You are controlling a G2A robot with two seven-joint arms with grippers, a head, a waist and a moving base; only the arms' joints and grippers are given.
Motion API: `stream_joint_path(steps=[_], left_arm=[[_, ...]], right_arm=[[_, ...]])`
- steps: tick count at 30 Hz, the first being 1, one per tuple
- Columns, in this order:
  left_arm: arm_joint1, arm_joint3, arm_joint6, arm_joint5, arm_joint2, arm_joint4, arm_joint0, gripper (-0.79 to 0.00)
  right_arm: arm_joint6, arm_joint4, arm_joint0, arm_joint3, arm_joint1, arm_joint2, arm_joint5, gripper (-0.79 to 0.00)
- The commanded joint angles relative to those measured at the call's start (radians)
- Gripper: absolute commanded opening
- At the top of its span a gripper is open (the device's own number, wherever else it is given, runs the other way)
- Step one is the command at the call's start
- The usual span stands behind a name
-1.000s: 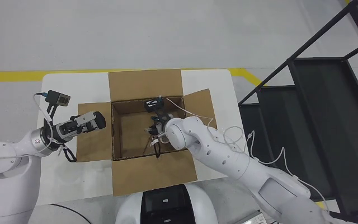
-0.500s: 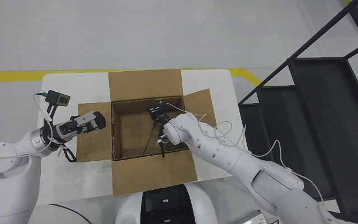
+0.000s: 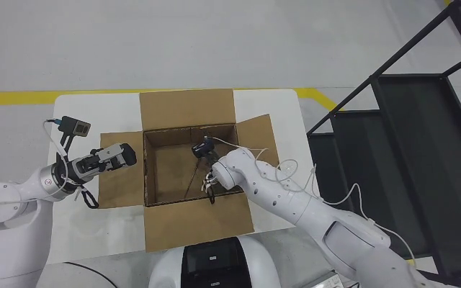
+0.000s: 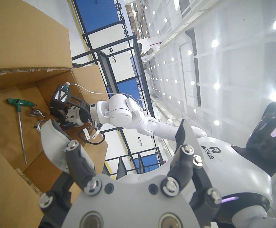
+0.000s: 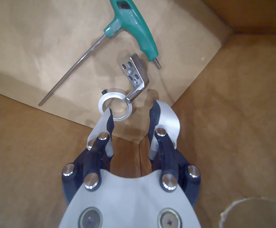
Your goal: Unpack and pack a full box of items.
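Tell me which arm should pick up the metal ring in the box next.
Right, most likely. The right gripper is open inside the box, right at the ring. The left gripper hangs open outside the box, over a side flap, and would have to travel in.

Grey floor (image 3: 216, 43), yellow line (image 3: 43, 96), black metal rack (image 3: 410, 122), white table (image 3: 108, 111)

Beyond the cardboard box (image 4: 32, 43), a blue banner (image 4: 101, 17) carries large lettering with a logo at its head, partly cut by the picture's edge. Next to it, a white pegboard panel (image 4: 123, 62) bears a small dark logo and one word. A lower white panel (image 4: 140, 141) shows the same mark, smaller. Two white tags (image 4: 86, 133) hang beside the box wall, their print too small to read.
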Motion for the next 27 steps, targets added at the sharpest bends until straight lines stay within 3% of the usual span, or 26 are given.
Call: stream_joint_path(steps=[1,8,15,27], left_arm=[[0.000,0.000,0.000,0.000,0.000,0.000,0.000,0.000],[0.000,0.000,0.000,0.000,0.000,0.000,0.000,0.000],[0.000,0.000,0.000,0.000,0.000,0.000,0.000,0.000],[0.000,0.000,0.000,0.000,0.000,0.000,0.000,0.000]], right_arm=[[-0.002,-0.001,0.001,0.010,-0.003,0.004,-0.003,-0.400],[0.002,0.026,0.015,0.068,-0.022,0.013,-0.023,-0.489],[0.003,0.047,0.020,0.105,-0.041,0.009,-0.053,-0.453],[-0.017,0.068,0.037,0.182,-0.070,0.010,-0.090,-0.554]])
